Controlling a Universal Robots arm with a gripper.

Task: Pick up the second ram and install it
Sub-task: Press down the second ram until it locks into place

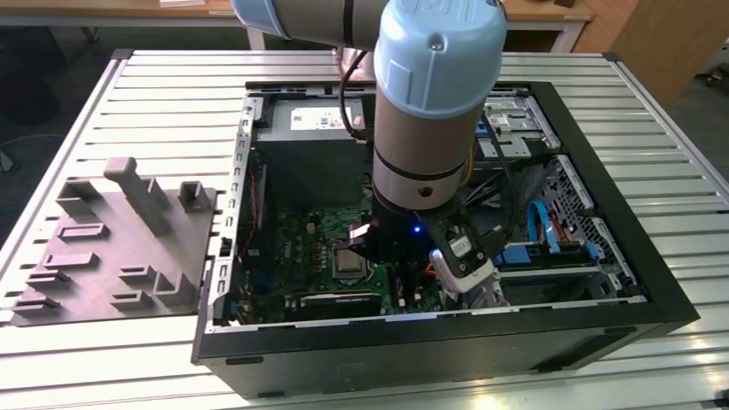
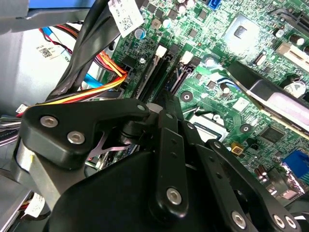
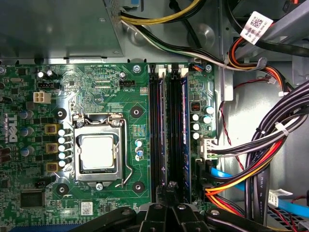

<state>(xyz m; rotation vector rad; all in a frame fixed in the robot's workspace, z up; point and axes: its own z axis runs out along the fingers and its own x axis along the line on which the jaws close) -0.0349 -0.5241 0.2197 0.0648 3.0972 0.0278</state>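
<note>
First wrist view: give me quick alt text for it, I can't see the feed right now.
The gripper sits low over the motherboard's RAM slots, which run beside the CPU socket. Bundled cables fill the case on the slots' other side.

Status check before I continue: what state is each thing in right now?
Computer case: side panel off, lying flat on the table.
CPU socket: latched, no cooler fitted.
RAM slots: sticks appear seated in them.
Gripper: low over the slots' end; whether it holds anything is hidden.
Grey fixture tray: beside the case.
</note>
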